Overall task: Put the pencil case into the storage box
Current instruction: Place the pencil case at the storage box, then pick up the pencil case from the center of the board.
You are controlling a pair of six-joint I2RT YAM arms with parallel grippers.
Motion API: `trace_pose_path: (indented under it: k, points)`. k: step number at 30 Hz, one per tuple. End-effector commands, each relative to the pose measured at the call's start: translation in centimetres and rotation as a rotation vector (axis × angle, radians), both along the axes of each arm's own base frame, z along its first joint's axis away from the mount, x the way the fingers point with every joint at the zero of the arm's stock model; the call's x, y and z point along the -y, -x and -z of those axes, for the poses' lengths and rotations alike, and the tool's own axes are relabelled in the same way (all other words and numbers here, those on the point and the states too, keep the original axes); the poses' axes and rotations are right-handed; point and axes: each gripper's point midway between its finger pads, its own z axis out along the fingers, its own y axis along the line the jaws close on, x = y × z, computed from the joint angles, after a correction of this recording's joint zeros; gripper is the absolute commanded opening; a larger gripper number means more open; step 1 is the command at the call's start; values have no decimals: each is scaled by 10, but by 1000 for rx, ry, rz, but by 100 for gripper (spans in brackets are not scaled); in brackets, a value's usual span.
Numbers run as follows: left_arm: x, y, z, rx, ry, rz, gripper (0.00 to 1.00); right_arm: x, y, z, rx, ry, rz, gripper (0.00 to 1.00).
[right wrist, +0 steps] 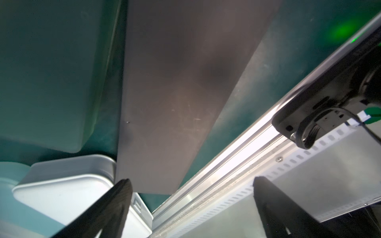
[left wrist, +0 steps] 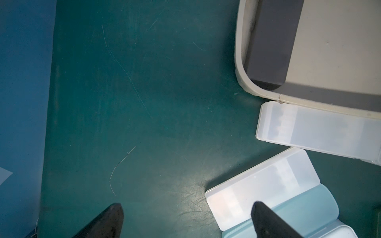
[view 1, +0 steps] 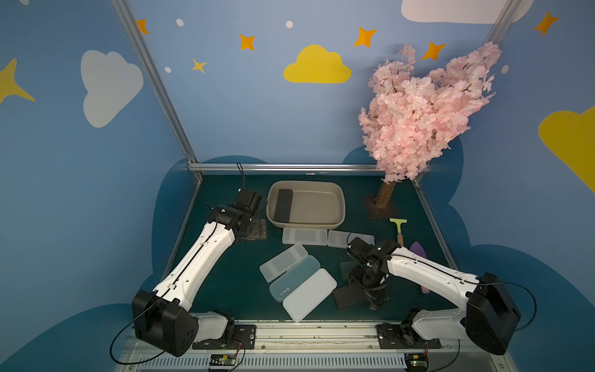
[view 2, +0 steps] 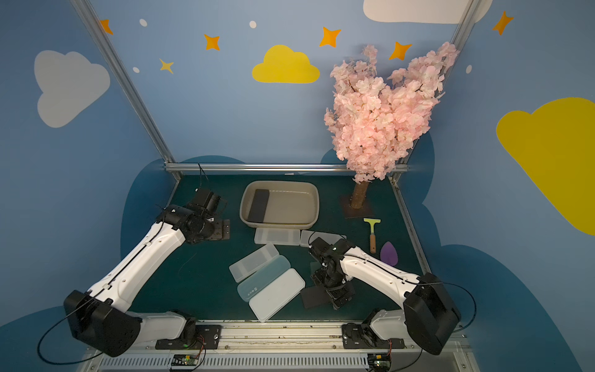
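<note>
Your left gripper (left wrist: 187, 206) hung just left of the box (view 1: 342, 206), fingers (left wrist: 111, 218) spread wide, holding nothing. One grey case (view 1: 284, 206) lay flat inside the box, along its left wall. Your right gripper (right wrist: 192, 181) hovered low over a dark case (view 1: 347, 294) on the mat (view 1: 225, 283) near the front rail (view 1: 322, 331), its fingers (right wrist: 115, 202) released too, nothing between them. Two clear cases (view 1: 304, 236) lay against the box's near side, and three pale cases (view 1: 297, 280) lay side by side mid-mat.
</note>
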Motion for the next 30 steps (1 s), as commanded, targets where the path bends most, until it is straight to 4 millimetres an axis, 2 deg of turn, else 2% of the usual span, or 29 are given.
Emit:
trace_pose_path:
  k: [1,19,24,30]
  points:
    - [6,-3,-5,29,11,35,100,-3,-14,1,46,27,84,97]
    - [13,-5,5,1,0,70,100,-9,-21,30,-34,71,132,98]
    - [13,-4,6,-1,-6,75,100,-8,-9,41,-86,71,122,98]
    - [13,-3,8,-4,-2,74,100,3,2,52,-81,87,139,98]
